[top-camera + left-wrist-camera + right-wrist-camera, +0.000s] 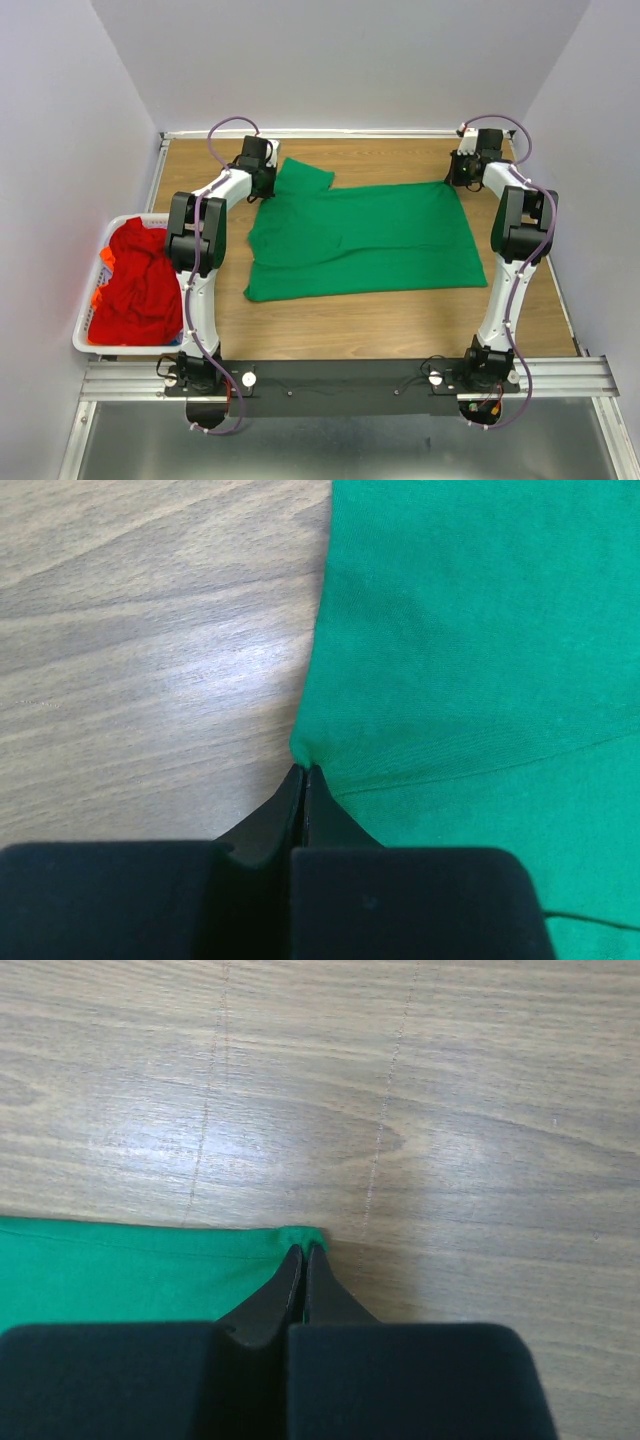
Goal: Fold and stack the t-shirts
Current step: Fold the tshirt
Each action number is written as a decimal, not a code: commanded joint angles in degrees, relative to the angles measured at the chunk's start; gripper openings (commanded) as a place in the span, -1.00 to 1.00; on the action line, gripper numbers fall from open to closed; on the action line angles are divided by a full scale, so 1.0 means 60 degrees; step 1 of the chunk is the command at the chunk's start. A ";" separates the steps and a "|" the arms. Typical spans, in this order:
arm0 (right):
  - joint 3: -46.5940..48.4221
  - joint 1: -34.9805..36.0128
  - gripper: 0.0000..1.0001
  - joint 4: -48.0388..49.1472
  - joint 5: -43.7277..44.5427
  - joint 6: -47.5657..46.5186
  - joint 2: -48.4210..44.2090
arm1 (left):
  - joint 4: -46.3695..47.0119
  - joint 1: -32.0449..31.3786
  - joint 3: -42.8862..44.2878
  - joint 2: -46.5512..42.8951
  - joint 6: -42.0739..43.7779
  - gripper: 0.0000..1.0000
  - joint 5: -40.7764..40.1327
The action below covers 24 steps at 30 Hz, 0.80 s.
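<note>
- The green t-shirt [360, 240] lies spread flat across the middle of the wooden worktop [400, 325], one sleeve pointing to the far left.
- The left end effector [303, 772] is closed tight, pinching the shirt's puckered edge by that sleeve.
- The right end effector [303, 1250] is closed tight on the shirt's far right corner.
- The red t-shirts [135, 285] sit heaped in the white basket [85, 345] at the left edge.

Wooden table [400, 320] — green t-shirt [370, 240] flat across it, white basket [110, 349] at left edge
</note>
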 commanded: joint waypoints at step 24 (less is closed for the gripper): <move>-0.0624 -0.0030 -0.99 -0.0608 0.0458 0.1331 -0.2170 | 0.0114 0.0150 -0.0660 -0.1931 0.0566 -1.00 -0.0497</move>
